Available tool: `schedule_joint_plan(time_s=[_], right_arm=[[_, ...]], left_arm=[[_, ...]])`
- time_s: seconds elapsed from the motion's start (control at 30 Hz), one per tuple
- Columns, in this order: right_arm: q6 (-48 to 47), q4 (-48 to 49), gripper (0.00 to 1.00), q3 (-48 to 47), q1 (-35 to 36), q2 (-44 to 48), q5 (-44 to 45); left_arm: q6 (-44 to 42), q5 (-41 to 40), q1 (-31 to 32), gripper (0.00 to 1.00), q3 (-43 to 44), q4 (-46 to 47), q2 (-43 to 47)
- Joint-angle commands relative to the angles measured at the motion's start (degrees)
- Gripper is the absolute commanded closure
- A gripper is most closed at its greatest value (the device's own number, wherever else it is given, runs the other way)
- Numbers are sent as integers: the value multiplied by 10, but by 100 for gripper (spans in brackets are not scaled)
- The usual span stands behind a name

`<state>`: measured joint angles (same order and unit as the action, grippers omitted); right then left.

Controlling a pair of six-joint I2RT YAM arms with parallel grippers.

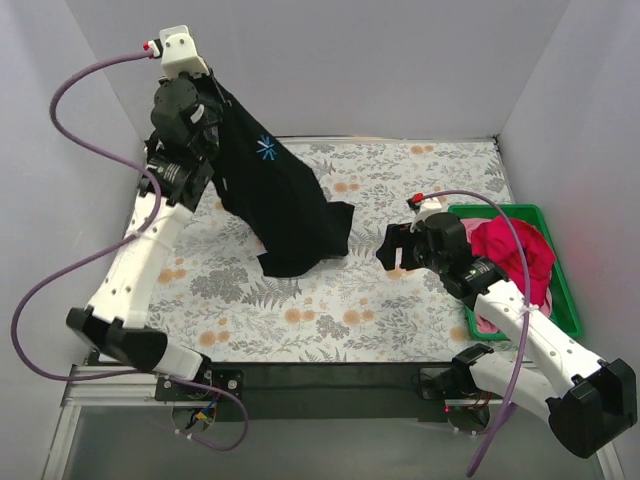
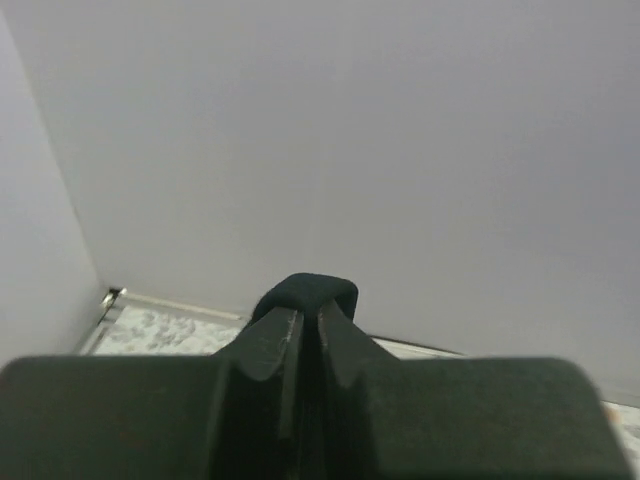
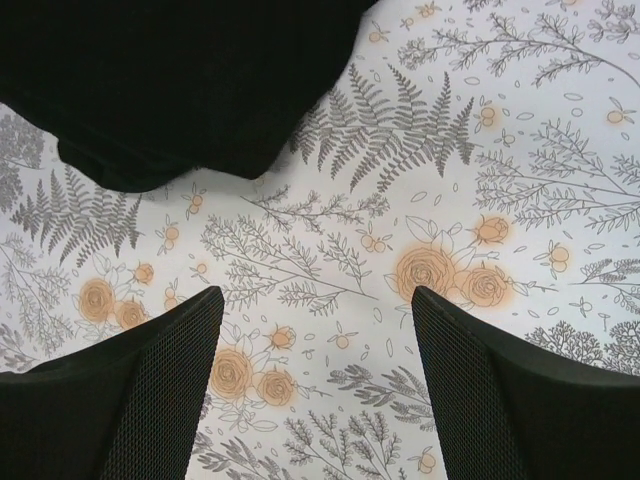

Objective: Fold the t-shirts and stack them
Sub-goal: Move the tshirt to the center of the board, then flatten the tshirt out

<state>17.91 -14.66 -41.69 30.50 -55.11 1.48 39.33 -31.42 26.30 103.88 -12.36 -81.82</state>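
A black t-shirt (image 1: 280,200) with a small blue mark hangs from my raised left gripper (image 1: 205,100) at the back left, its lower end resting on the flowered tablecloth. In the left wrist view the left gripper (image 2: 308,312) is shut on a bunched fold of the black t-shirt (image 2: 310,290). My right gripper (image 1: 388,252) hovers open over the cloth to the right of the shirt's lower end. In the right wrist view the right gripper (image 3: 318,300) holds nothing and the black t-shirt (image 3: 180,80) lies ahead. A pinkish-red t-shirt (image 1: 515,255) lies crumpled in the crate.
A green plastic crate (image 1: 565,290) stands at the right edge of the table. The flowered tablecloth (image 1: 330,310) covers the work area. Plain walls close in the back and both sides. A purple cable loops over the right arm.
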Motion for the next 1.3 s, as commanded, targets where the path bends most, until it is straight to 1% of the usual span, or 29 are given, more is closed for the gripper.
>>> schedule_joint_plan(time_s=[0.0, 0.03, 0.07, 0.1, 0.13, 0.17, 0.2, 0.23, 0.27, 0.33, 0.37, 0.4, 0.43, 0.5, 0.53, 0.57, 0.63, 0.67, 0.7, 0.77, 0.83, 0.87, 1.0, 1.07, 1.27], right_arm=[[-5, -13, 31, -16, 3, -3, -6], [-5, -14, 31, -16, 3, -4, -9], [-5, -15, 31, -16, 3, -7, -10], [-6, -20, 31, -16, 3, -9, -10], [-9, -21, 31, -16, 3, -10, -10], [-11, -26, 31, -15, 3, -13, -10], [-13, -32, 31, -15, 2, -15, -10], [-15, -35, 31, -14, 3, -13, -10], [-16, -36, 31, -12, 3, -13, -10], [-17, -36, 31, -3, 3, -12, -10], [-17, -36, 31, -1, 3, -13, -27], [-21, -35, 31, 2, 4, -17, -30], [-24, -35, 31, 3, 4, -19, -31], [-29, -31, 31, 3, 4, -36, -31], [-33, -28, 31, -1, 4, -42, -29], [-37, -17, 32, -5, 4, -60, -28], [-39, -6, 33, -24, 4, -82, -27], [-41, 4, 34, -32, 4, -106, -31], [-41, 10, 34, -38, 5, -118, -31], [-40, 23, 36, -58, 5, -155, -46], [-41, 38, 38, -72, 4, -186, -60], [-41, 43, 39, -80, 5, -196, -78], [-42, 71, 41, -95, 10, -242, -113], [-46, 82, 42, -104, 16, -271, -125], [-39, 119, 41, -125, 25, -339, -151]], left_arm=[[13, 65, -75, 88, -48, 65, -82], [21, 68, -98, 85, -41, 66, -104], [48, 79, -110, 80, -12, 60, -130], [68, 86, -119, 65, 4, 36, -174], [84, 91, -134, 54, 22, 18, -199], [111, 94, -138, 45, 66, -4, -220], [121, 89, -140, 38, 83, -56, -256], [131, 89, -140, 29, 96, -79, -265], [145, 92, -140, 27, 98, -99, -268], [180, 102, -140, 25, 49, -134, -244], [193, 108, -140, 24, 22, -141, -224], [217, 115, -140, 24, -55, -145, -205], [230, 127, -140, 24, -94, -144, -157], [248, 143, -140, 24, -174, -143, -113], [267, 153, -140, 24, -249, -144, -86], [275, 159, -140, 23, -282, -145, -44], [292, 156, -140, 23, -345, -151, -1], [313, 150, -140, 23, -397, -151, 34], [325, 141, -141, 23, -426, -154, 47], [375, 132, -148, 23, -486, -164, 79], [400, 129, -161, 23, -517, -163, 93], [420, 121, -166, 23, -548, -159, 97], [444, 137, -197, 23, -597, -116, 98], [449, 143, -208, 23, -605, -104, 83], [452, 181, -210, 24, -619, -71, 33]])
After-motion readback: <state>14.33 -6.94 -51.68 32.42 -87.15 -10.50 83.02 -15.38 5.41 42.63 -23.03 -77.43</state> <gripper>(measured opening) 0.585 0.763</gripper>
